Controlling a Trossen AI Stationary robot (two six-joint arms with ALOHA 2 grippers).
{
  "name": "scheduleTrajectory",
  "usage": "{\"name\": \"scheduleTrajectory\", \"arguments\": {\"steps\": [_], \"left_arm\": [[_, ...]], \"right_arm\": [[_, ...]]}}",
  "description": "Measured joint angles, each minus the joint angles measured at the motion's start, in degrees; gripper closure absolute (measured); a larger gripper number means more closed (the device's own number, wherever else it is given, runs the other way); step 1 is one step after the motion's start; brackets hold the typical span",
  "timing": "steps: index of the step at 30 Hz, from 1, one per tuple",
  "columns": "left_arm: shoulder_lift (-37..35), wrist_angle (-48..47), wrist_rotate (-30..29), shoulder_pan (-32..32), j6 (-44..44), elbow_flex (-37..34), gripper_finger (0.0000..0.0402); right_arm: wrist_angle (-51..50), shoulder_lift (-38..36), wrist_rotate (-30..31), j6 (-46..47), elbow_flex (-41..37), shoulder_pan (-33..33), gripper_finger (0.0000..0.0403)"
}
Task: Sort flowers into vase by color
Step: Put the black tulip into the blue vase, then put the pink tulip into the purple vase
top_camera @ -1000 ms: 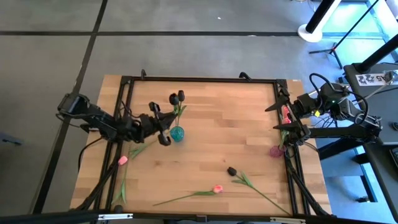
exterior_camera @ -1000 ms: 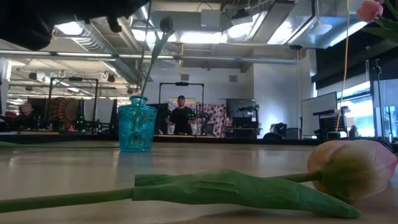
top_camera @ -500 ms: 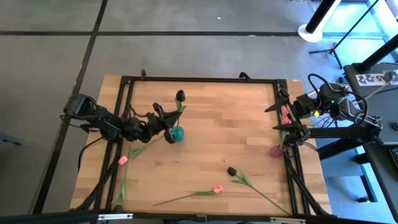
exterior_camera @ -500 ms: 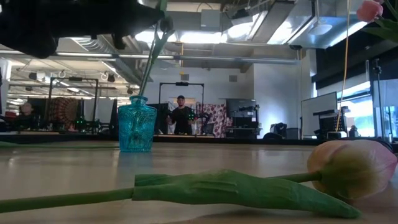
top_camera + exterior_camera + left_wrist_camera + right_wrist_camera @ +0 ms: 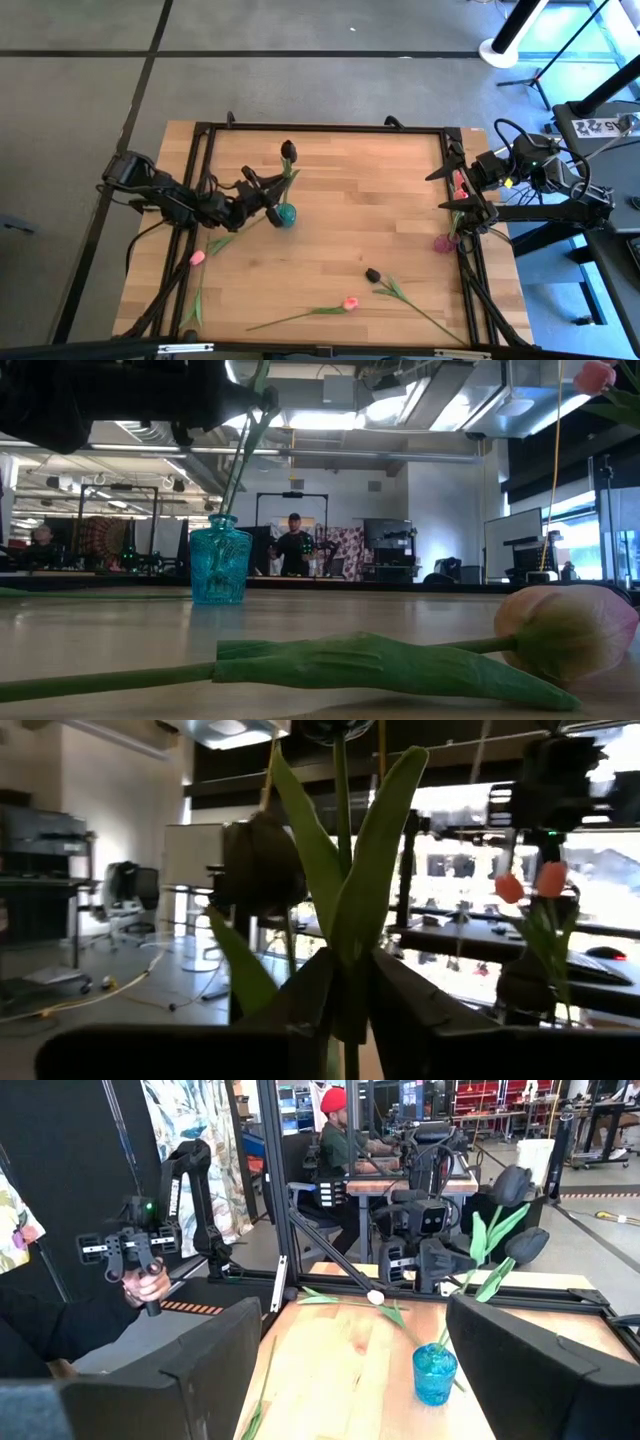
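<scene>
The left gripper [image 5: 266, 196] held narrow fingers around the green stem of a black-headed artificial tulip [image 5: 288, 151] standing in the small blue glass vase [image 5: 286, 214] on the wooden table [image 5: 380, 200], while the right gripper [image 5: 458, 190] waited wide open near the pink vase [image 5: 445, 241] at the table's right edge

Both arms are matte black, built of blocky jointed segments with dark cables looping along them. The left arm [image 5: 165, 195] ends in flat, broad black fingers. The right arm [image 5: 545, 175], beside the table's [image 5: 350, 250] black frame rail, carries small green and yellow marks by its wrist.
</scene>
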Motion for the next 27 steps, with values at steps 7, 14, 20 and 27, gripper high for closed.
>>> {"name": "scheduleTrajectory", "arguments": {"steps": [7, 14, 20, 27], "left_arm": [[-2.1, -2.5, -5.5, -3.3, 1.8, 0.0, 0.0303], [-5.9, -16.2, -11.9, -7.2, -6.6, 0.0, 0.0271], [-13.2, -32.9, -11.8, -8.9, -17.6, 0.0, 0.0241], [-27.7, -48.9, -6.7, -12.0, -21.0, 0.0, 0.0222]], "right_arm": [[0.0, 0.0, -0.1, 1.6, 0.0, 0.0, 0.0084], [0.2, 0.0, -0.1, 1.5, 0.0, 0.0, 0.0084], [1.0, 0.8, -2.5, 2.1, 0.0, 0.0, 0.0084], [6.8, 4.5, -3.7, 2.9, 0.0, 0.0, 0.0084]]}}
